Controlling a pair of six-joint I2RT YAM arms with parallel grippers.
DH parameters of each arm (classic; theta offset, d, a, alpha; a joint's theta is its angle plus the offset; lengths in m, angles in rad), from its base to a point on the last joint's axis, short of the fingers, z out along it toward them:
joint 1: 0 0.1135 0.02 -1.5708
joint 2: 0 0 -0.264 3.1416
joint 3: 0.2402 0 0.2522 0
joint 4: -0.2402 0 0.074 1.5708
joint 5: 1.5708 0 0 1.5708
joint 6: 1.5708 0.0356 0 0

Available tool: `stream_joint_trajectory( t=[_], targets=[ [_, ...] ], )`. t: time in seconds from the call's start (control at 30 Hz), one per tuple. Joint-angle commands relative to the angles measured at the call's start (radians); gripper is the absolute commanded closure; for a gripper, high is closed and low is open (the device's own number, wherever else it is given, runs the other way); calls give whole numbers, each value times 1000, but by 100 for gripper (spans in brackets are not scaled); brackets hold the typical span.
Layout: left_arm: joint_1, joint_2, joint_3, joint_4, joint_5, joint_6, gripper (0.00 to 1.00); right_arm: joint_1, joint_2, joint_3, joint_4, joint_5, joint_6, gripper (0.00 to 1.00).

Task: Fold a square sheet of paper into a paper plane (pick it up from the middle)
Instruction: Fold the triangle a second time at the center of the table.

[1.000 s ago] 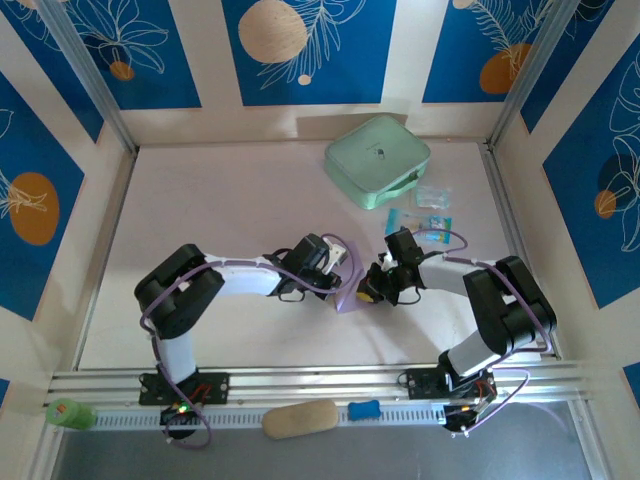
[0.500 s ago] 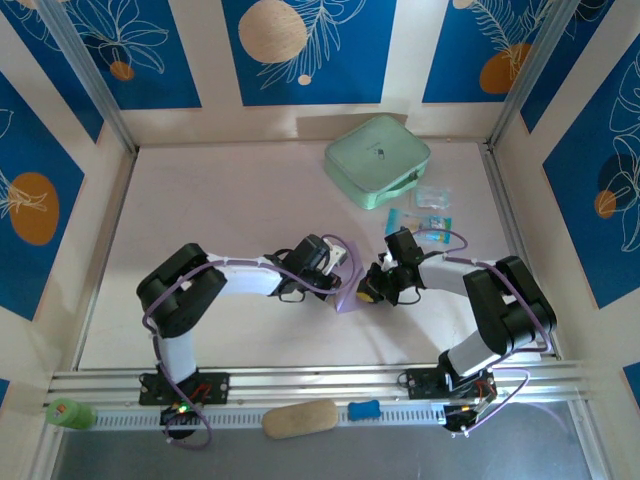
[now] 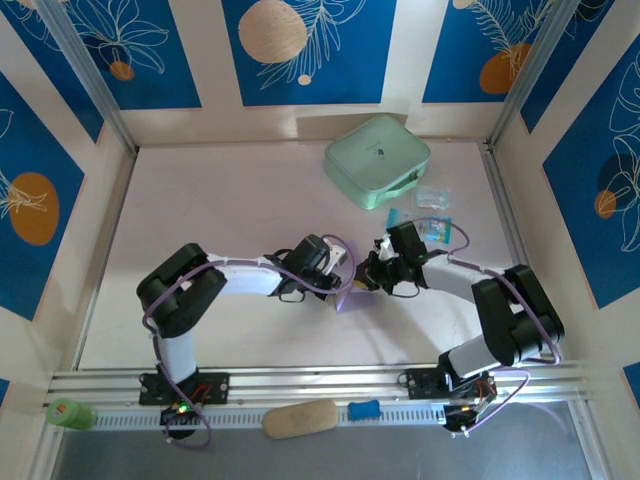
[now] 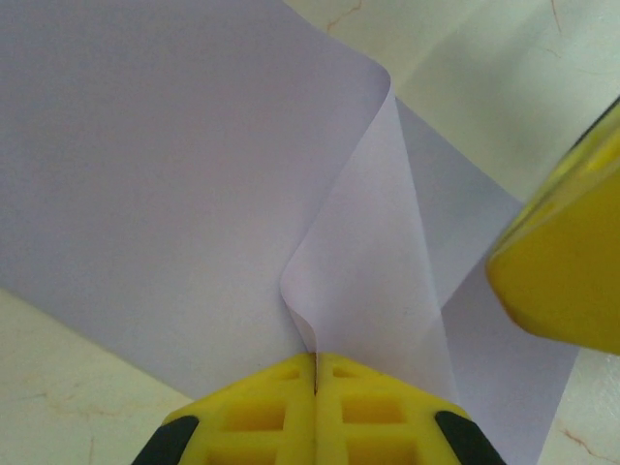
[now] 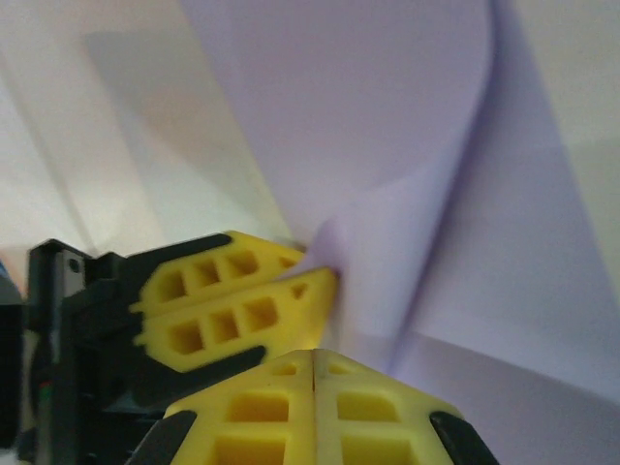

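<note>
No legible text anywhere, tiny dark mark on the mint-green case (image 3: 377, 160) too small to read, blue packets (image 3: 434, 225) print blurred

The square sheet of paper (image 4: 174, 174) just ahead of the left gripper (image 4: 316, 360) is thin, matt lavender paper, smooth where it curls. The fingers of that gripper and of the right gripper (image 5: 312, 363) are yellow moulded plastic, faintly shiny, with recessed cells. The table (image 4: 504, 77) under them looks smooth, pale and stone-veined
</note>
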Motion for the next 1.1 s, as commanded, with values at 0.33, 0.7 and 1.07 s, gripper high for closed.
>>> stream_joint_trajectory(
  t=[0.33, 0.7, 1.07],
  targets=[
    [12, 3, -10, -10, 10, 2, 100, 22, 103, 27, 82, -42, 9, 100],
    [12, 11, -10, -15, 14, 7, 100, 2, 161, -48, 155, -16, 14, 100],
    [16, 9, -10, -30, 12, 10, 100, -17, 83, -25, 115, -24, 5, 100]
  ],
)
